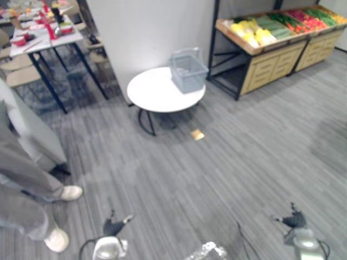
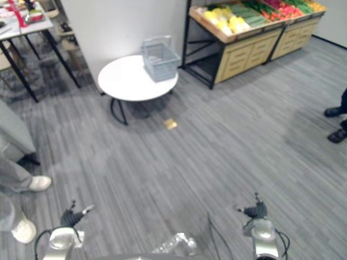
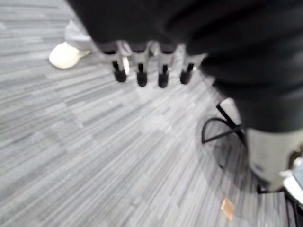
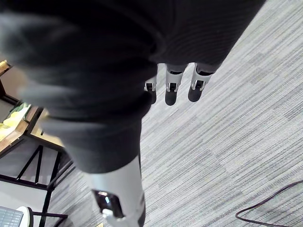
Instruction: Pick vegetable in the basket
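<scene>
A grey wire basket (image 1: 188,71) stands on the right side of a round white table (image 1: 154,95), a few steps ahead of me. Vegetables (image 1: 255,31), yellow, green and red, lie in rows on a wooden stand (image 1: 271,62) at the far right. My left hand (image 1: 113,226) hangs low at the lower left, and its fingers (image 3: 142,75) are straight and hold nothing. At the lower right my right hand (image 1: 295,219) also hangs low, its fingers (image 4: 171,92) relaxed over bare floor. Both hands are far from the basket and the stand.
A person with white shoes (image 1: 62,194) stands close on my left. A table (image 1: 46,38) with red items is at the far left. A white partition (image 1: 146,27) rises behind the round table. A small tan piece (image 1: 197,134) lies on the floor. Dark shoes (image 2: 336,122) show at right.
</scene>
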Available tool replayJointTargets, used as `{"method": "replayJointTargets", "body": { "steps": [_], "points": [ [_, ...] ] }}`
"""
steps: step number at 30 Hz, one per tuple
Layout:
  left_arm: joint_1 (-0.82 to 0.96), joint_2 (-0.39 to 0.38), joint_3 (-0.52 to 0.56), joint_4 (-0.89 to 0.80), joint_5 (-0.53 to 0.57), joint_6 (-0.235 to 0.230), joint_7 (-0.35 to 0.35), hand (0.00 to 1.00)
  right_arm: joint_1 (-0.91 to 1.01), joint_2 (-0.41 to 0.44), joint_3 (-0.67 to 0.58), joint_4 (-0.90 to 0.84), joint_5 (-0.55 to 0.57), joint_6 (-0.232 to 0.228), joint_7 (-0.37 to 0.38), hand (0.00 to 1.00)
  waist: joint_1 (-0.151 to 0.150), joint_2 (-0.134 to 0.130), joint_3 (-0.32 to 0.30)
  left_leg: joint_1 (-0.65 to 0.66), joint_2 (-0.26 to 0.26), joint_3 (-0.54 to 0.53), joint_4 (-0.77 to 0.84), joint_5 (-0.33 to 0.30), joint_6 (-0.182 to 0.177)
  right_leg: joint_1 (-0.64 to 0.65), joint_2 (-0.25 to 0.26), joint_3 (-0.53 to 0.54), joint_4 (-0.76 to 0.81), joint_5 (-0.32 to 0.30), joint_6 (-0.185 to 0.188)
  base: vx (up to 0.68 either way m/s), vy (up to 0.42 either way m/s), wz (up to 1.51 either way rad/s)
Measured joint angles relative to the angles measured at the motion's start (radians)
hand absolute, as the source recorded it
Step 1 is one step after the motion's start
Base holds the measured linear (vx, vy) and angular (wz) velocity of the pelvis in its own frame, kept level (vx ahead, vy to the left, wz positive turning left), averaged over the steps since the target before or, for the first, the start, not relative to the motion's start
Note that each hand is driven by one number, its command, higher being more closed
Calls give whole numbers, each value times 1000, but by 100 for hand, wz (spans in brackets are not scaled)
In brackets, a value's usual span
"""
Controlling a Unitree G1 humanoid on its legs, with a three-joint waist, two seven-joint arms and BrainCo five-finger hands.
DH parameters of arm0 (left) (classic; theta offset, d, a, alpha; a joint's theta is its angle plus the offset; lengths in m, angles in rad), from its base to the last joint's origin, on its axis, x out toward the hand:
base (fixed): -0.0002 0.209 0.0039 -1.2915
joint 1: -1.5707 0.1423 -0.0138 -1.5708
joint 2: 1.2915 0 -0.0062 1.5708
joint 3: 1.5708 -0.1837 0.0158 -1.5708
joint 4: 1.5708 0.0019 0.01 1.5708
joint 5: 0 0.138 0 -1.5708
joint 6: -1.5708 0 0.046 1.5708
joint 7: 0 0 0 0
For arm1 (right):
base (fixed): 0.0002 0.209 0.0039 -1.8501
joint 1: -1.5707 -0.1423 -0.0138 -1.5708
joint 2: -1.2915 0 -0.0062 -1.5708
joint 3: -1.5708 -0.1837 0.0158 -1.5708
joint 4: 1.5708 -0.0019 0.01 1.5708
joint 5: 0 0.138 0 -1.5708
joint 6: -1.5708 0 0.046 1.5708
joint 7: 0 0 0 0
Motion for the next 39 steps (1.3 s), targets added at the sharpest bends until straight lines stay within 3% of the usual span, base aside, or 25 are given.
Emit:
{"method": "replayJointTargets", "body": {
  "steps": [8,13,18,22,27,30,31,32,33,34,37,39],
  "points": [
    [2,-15,-1,0,0,0,0,0,12,16,1,1,0,4,0,0,0,1,-1,-2,0,-1,-28,2,4,-14,7,-3,-10,-6,-8,-103,-60,-4],
    [22,-15,1,0,-35,0,0,0,32,18,6,1,0,12,0,0,1,-5,-5,-2,-2,1,-75,40,37,-38,13,-8,-18,-6,-7,-142,-62,-3],
    [18,-15,4,-1,-40,0,3,0,4,18,5,9,0,13,-5,0,1,-15,6,-54,2,27,-85,63,28,-166,10,20,110,-40,-24,-103,-44,-14],
    [16,-15,5,-1,-77,0,12,0,-28,18,9,11,2,19,-28,0,1,-28,41,-63,6,57,-60,55,17,-214,6,44,189,-83,-42,-29,-39,-21],
    [5,-17,4,0,-82,0,19,0,-21,18,9,12,12,35,-38,0,-4,-23,53,-91,28,55,-26,30,-7,-232,7,5,212,-117,-55,65,-77,1],
    [7,-18,13,0,-109,0,19,0,-13,32,10,12,40,37,-40,0,-3,-29,59,-126,68,61,77,-33,-42,-230,20,-8,230,-154,-73,181,-143,3],
    [8,-19,15,0,-111,0,19,0,-11,33,26,12,47,37,-43,0,-1,-28,76,-185,124,64,258,-90,-42,-205,43,-10,225,-173,-81,206,-168,-8],
    [6,-19,24,-1,-116,0,19,0,-14,34,52,11,48,36,-44,0,5,-37,95,-254,177,71,469,-101,-46,-173,58,0,221,-183,-97,214,-188,-10],
    [10,-21,26,-2,-117,0,19,0,-17,32,58,7,49,35,-45,0,8,-32,103,-306,210,63,600,-90,-31,-152,70,2,212,-187,-105,316,-158,-31],
    [14,-30,25,-1,-120,1,19,0,-35,17,70,5,54,34,-59,0,20,-23,132,-409,243,19,797,-111,-38,-105,89,20,206,-206,-120,297,-85,-34],
    [14,-36,22,-3,-145,1,20,0,-64,1,75,4,83,34,-78,0,42,-32,143,-512,203,3,780,-134,-45,-74,77,63,180,-230,-117,311,1,-42],
    [14,-36,22,-9,-145,0,20,0,-106,-27,78,4,89,33,-78,0,62,-34,145,-581,158,70,565,-108,-42,-48,51,106,126,-246,-100,464,81,-51]
  ]
}}
